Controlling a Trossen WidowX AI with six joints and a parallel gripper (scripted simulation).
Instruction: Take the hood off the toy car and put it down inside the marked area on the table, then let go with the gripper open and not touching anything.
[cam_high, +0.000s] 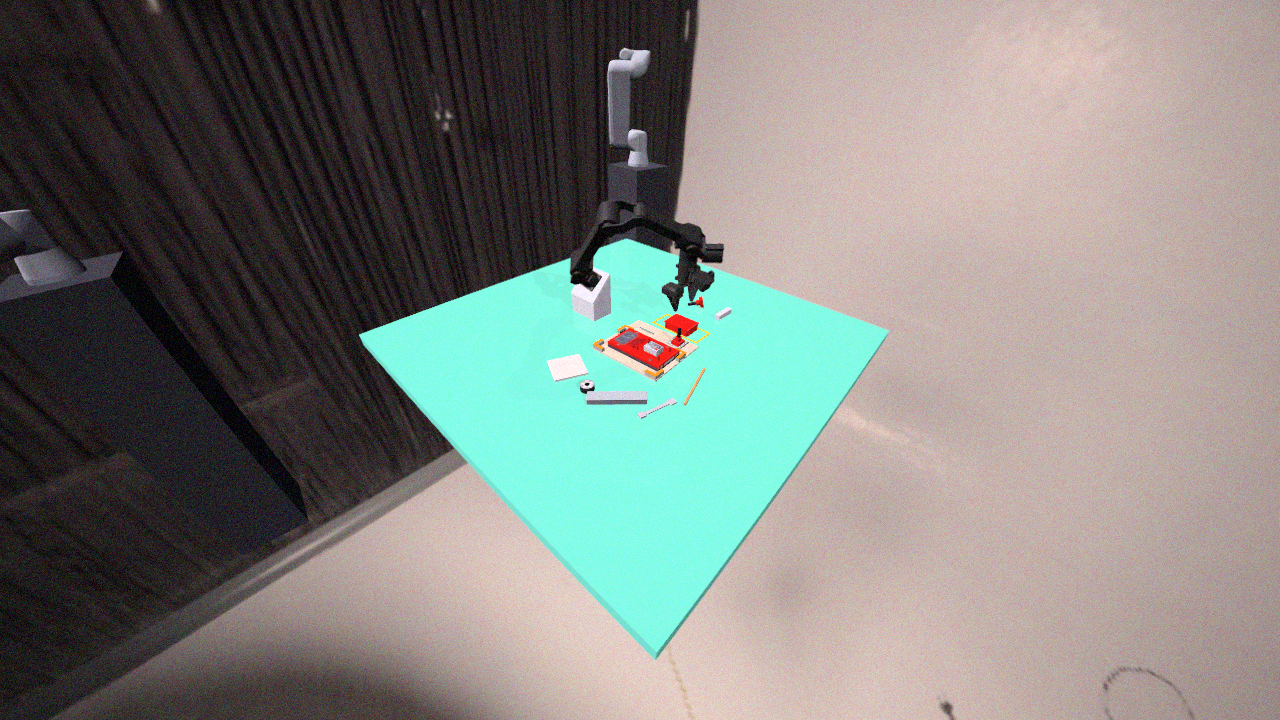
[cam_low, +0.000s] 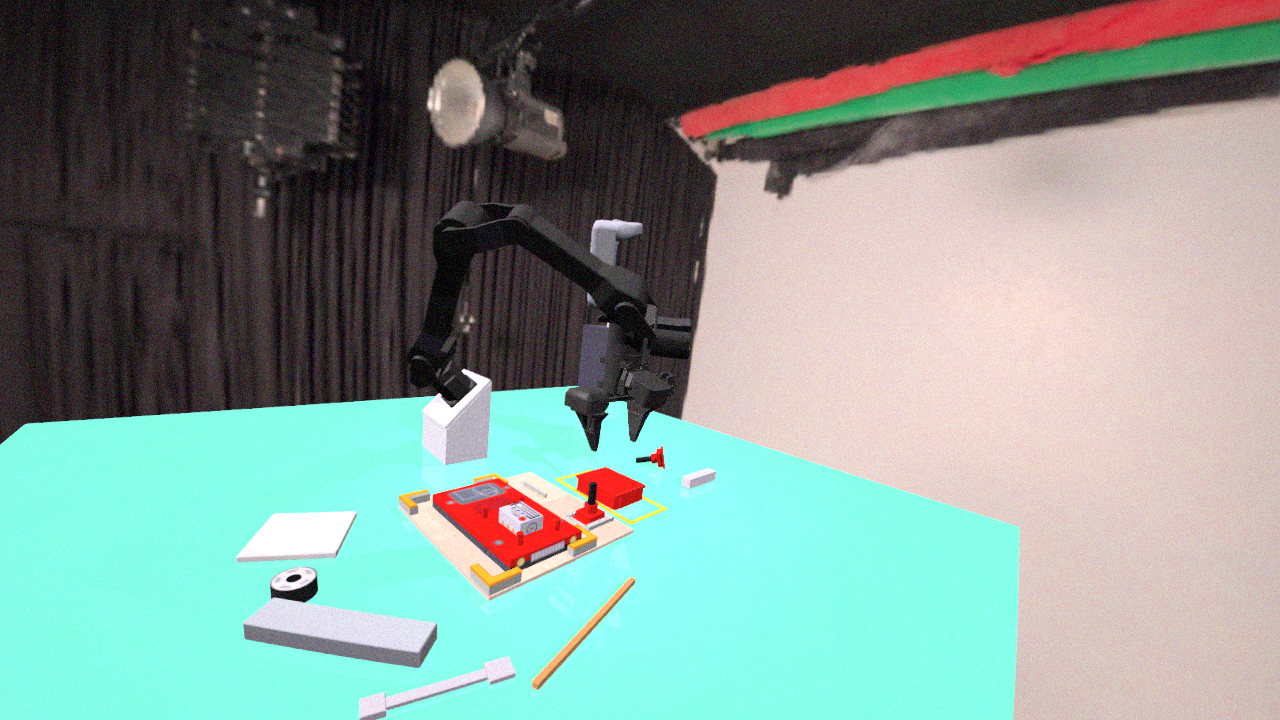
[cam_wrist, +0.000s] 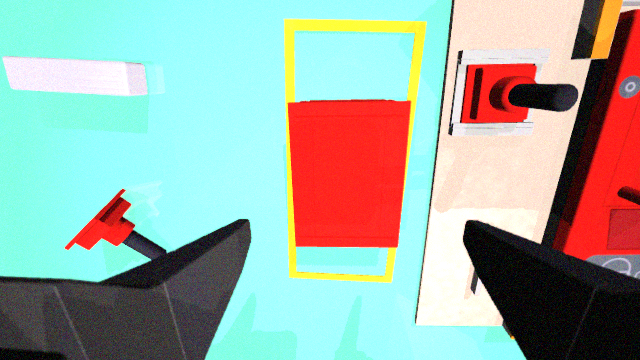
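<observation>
The red hood (cam_high: 681, 325) (cam_low: 610, 486) (cam_wrist: 350, 170) lies on the table within the yellow outline (cam_low: 648, 514) (cam_wrist: 290, 65). In the wrist view its side edges come right up to the outline's long sides; whether they overlap slightly is hard to tell. My gripper (cam_high: 683, 304) (cam_low: 614, 443) (cam_wrist: 355, 229) is open and empty above the hood, with fingertips apart from it. The red toy car (cam_high: 640, 349) (cam_low: 487, 535) (cam_wrist: 600, 175) sits on the beige board (cam_low: 447, 541) (cam_wrist: 470, 185) without its hood, its grey engine block (cam_low: 520, 517) exposed.
A red piece with a black handle (cam_low: 591, 505) (cam_wrist: 480, 95) stands in a holder on the board. A similar piece (cam_low: 657, 457) (cam_wrist: 110, 225) lies beyond the outline, near a white block (cam_low: 698, 478) (cam_wrist: 65, 76). An orange stick (cam_low: 583, 634) and a grey bar (cam_low: 340, 633) lie in front.
</observation>
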